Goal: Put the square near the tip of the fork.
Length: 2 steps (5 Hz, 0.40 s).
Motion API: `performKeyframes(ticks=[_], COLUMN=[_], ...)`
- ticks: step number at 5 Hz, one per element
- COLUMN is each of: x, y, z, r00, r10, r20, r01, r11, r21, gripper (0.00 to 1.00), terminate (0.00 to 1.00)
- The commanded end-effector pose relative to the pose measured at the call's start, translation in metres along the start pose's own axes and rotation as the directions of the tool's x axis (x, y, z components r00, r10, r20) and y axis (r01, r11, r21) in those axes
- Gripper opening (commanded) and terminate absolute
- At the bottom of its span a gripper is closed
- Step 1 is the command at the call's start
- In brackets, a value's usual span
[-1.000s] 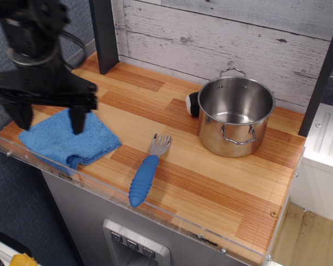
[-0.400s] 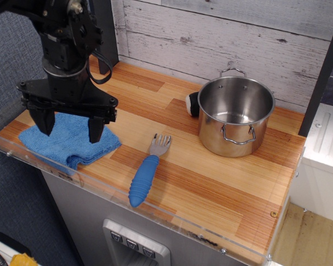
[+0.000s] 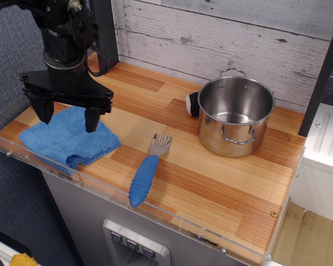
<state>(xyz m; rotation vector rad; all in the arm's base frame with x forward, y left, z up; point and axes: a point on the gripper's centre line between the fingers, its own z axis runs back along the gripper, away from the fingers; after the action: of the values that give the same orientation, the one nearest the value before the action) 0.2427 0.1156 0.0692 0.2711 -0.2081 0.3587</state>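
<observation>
Gripper [image 3: 67, 117]: black, jaws spread wide, poised above the blue towel [image 3: 66, 141], holding nothing. Towel: front-left counter corner, well left of the fork [image 3: 147, 169]. We judge the grasp is next; we would descend squarely and pinch a fold near its middle. Fork: long axis front-to-back, tines toward the steel pot [image 3: 235, 114].

Open hand [image 3: 67, 117] poised over the square [image 3: 66, 138] at the surface's [image 3: 211, 183] left end; fork [image 3: 147, 169] and steel pot [image 3: 235, 115] lie to its right.
</observation>
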Motion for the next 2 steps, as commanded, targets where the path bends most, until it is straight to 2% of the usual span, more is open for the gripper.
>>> performKeyframes(ticks=[1,2], x=[0.006,0.009], y=[-0.007,-0.013], z=[-0.020,-0.033], r00=[0.998,0.994], r10=[-0.065,-0.100], r20=[-0.011,-0.035], r01=[0.066,0.099], r11=[0.998,0.995], r21=[0.004,-0.022], gripper=[1.00,1.00], terminate=[0.00,0.00])
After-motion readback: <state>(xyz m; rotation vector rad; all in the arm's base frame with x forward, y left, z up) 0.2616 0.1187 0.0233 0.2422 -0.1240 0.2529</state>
